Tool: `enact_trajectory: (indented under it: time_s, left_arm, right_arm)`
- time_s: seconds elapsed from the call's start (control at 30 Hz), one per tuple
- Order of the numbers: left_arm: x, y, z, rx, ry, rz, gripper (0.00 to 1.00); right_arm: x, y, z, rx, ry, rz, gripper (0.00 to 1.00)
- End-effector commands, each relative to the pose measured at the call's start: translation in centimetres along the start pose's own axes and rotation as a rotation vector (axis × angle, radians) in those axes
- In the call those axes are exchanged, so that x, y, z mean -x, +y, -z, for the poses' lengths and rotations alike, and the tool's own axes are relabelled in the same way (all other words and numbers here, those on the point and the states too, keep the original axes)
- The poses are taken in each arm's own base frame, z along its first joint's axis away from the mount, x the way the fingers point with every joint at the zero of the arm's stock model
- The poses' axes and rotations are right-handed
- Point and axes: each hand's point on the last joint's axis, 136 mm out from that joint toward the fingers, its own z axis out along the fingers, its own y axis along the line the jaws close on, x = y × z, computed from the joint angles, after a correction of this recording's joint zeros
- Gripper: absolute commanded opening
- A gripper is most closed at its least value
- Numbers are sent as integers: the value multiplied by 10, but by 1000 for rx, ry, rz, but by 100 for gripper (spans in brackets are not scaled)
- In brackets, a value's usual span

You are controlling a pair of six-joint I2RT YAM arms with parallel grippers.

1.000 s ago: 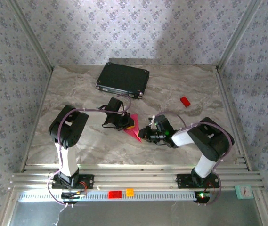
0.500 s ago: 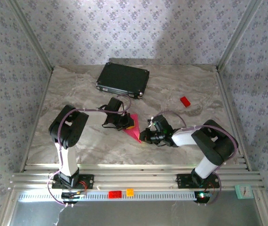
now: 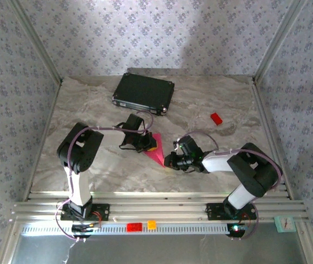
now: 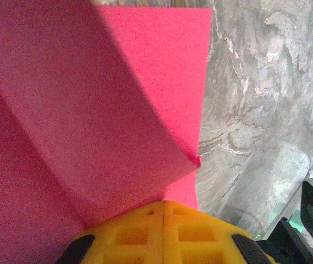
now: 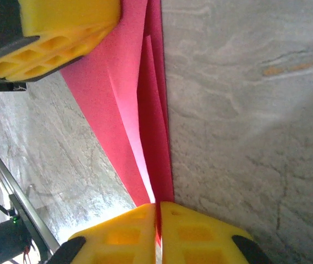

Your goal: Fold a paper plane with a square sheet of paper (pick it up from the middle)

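Observation:
The paper plane [image 3: 157, 152] is magenta-pink paper folded into a slim pointed dart, lying mid-table between both grippers. My left gripper [image 3: 146, 144] is shut on its wide end. In the left wrist view the yellow fingertips [image 4: 163, 204] meet with the creased layers [image 4: 90, 110] fanning out from them. My right gripper [image 3: 170, 161] is shut on the narrow pointed end. In the right wrist view its gripper [image 5: 158, 206] pinches the stacked folds [image 5: 128, 110] running along the marble. The left gripper's yellow fingers [image 5: 62, 38] show at the upper left there.
A black case [image 3: 144, 92] lies at the back of the marble table [image 3: 90, 110]. A small red block [image 3: 216, 118] sits to the right. A red piece [image 3: 134, 226] and an orange cube [image 3: 152, 224] rest on the front rail.
The right arm's elbow has swung out to the right and its gripper has slid slightly nearer along the paper's tip. The left arm and the paper's wide end have not moved.

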Motion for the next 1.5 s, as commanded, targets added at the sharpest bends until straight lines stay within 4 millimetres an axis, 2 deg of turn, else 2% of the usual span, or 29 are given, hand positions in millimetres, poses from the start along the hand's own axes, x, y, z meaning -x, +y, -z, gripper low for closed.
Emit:
enact_trajectory:
  time_s: [0.0,0.17,0.37,0.5,0.6,0.87,0.97,1.17,1.37,1.47]
  left_arm:
    - [-7,26,-6,82,20,43,7]
    - [-6,25,-6,79,19,41,7]
    - [-7,25,-6,77,21,42,7]
    - [-7,24,-6,74,20,42,7]
    - [-7,24,-7,71,21,44,7]
    - [-7,23,-7,67,22,41,7]
    - [-7,24,-7,68,23,42,7]
    - [-8,25,-7,68,24,46,7]
    - [-9,26,-7,70,24,44,7]
    - [-9,25,-8,70,25,43,7]
  right_arm:
    - [-27,-26,2,-81,78,-37,7]
    - [-27,-25,2,-78,77,-37,6]
    - [-24,-20,8,-71,63,-34,13]
    - [-29,-25,8,-92,78,-33,11]
    - [-31,-31,8,-114,84,-35,4]
    - [-32,-30,8,-161,104,-11,5]
    - [-31,-34,10,-217,102,4,12]
    - [-34,-34,9,-230,119,23,4]
    - [-35,-29,10,-242,133,49,5]
    - [-37,-35,15,-312,147,72,8]
